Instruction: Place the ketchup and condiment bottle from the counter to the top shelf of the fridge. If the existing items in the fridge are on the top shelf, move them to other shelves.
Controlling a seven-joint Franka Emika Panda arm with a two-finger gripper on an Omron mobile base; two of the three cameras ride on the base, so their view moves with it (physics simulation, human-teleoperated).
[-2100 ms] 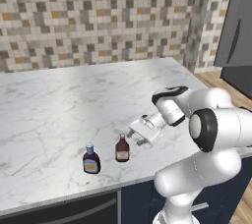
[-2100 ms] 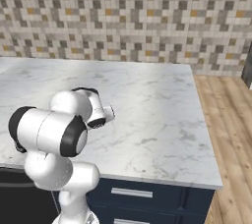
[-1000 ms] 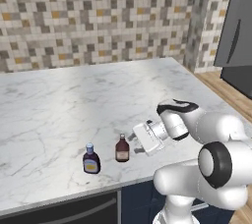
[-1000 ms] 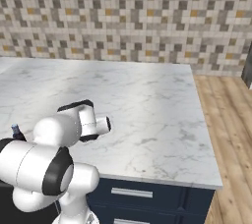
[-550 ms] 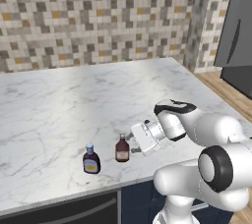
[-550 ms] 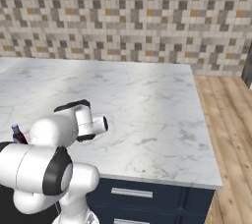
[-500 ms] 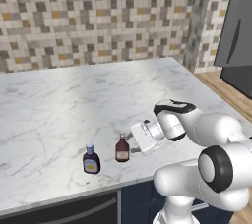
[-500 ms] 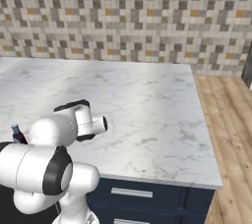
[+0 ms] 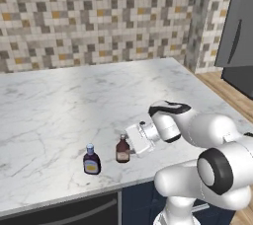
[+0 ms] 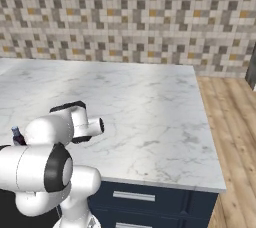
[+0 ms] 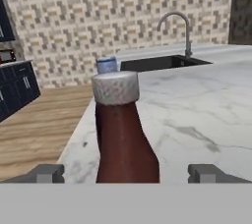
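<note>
Pickup is the step in hand, as I read it: the white arm lies low and level over the white marble worktop (image 9: 74,100), and its fingers (image 9: 129,146) point sideways at the dark brown ketchup bottle with the pale cap (image 9: 122,150), which stands upright near the front edge. Nothing is held; the fingers stand spread wide. From the hand view the brown bottle (image 11: 125,134) rises between the two dark fingertips (image 11: 47,173), nearer the middle than either tip, with clear marble on both sides, so neither pad touches it. Whether the body sits deep enough between the pads I cannot tell.

Just beside it, further along the same edge, stands the squat dark condiment bottle with a blue cap and yellow label (image 9: 91,160), apart from the first and untouched.

The next move, I judge, calls for a short push forward, then a squeeze low on the body and a straight lift, keeping clear of the neighbour.
</note>
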